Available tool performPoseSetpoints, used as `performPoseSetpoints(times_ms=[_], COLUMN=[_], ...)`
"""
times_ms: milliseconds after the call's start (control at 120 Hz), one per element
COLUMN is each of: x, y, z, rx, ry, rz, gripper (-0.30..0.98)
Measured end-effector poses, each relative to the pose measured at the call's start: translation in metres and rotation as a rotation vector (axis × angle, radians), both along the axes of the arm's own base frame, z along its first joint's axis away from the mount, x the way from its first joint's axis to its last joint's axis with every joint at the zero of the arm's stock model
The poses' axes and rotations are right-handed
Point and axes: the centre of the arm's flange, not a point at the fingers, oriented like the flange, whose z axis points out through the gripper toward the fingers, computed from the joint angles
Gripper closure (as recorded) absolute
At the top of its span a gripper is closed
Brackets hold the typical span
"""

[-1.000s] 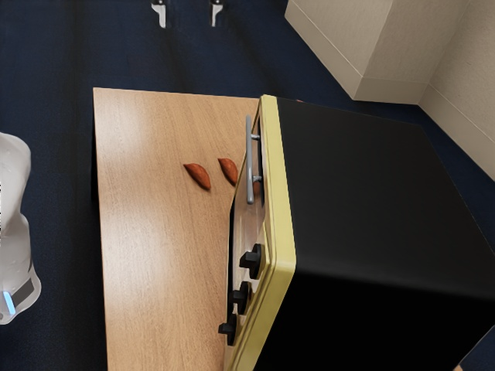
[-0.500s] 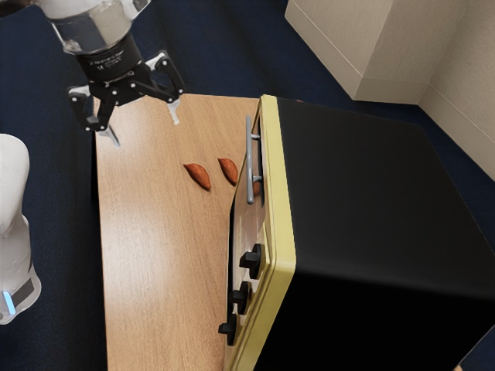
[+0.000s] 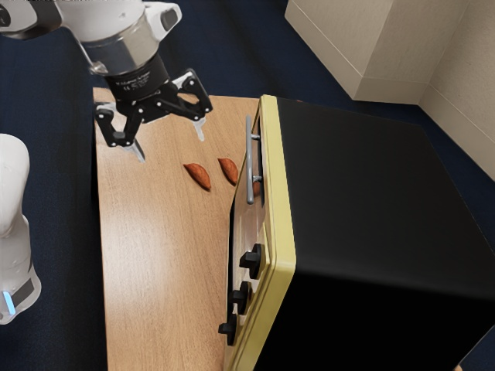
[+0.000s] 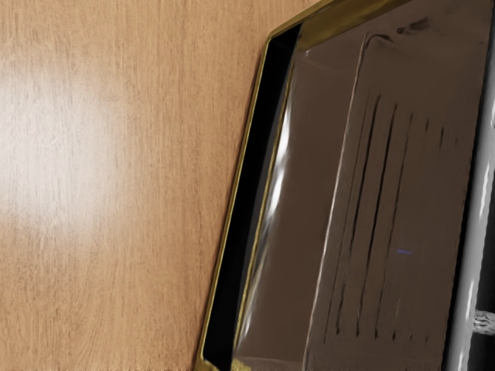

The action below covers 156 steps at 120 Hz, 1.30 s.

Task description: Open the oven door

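Black hand [image 3: 171, 145] now nearer grey handle [image 3: 249, 162]; fingers [image 3: 200, 129] apart; oven [image 3: 371, 201] unmoved.

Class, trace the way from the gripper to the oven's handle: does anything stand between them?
Nothing visible blocks the gripper from the handle. The two sweet potatoes lie lower, on the table.

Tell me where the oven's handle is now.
In the exterior view, the silver handle is on the front of the oven, higher in the picture than its black knobs and just to the view's right of two reddish-brown items.
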Motion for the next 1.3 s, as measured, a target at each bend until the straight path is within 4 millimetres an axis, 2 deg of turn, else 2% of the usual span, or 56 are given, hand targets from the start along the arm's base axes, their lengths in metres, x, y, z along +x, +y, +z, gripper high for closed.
performPoseSetpoints(times_ms=[258,408,567,1000,1300], x=[0.015,0.033,0.045,0.067,0.1], y=[-0.002,0.004,0.0,0.008,0.023], z=[-0.003,-0.008,-0.016,-0.024,-0.036], rx=[-0.007,-0.014,-0.016,-0.033,-0.041], ry=[-0.009,0.007,0.021,0.04,0.075], rz=[-0.016,0.0,-0.005,0.016,0.048], gripper=[0.0,0.0,0.0,0.0,0.0])
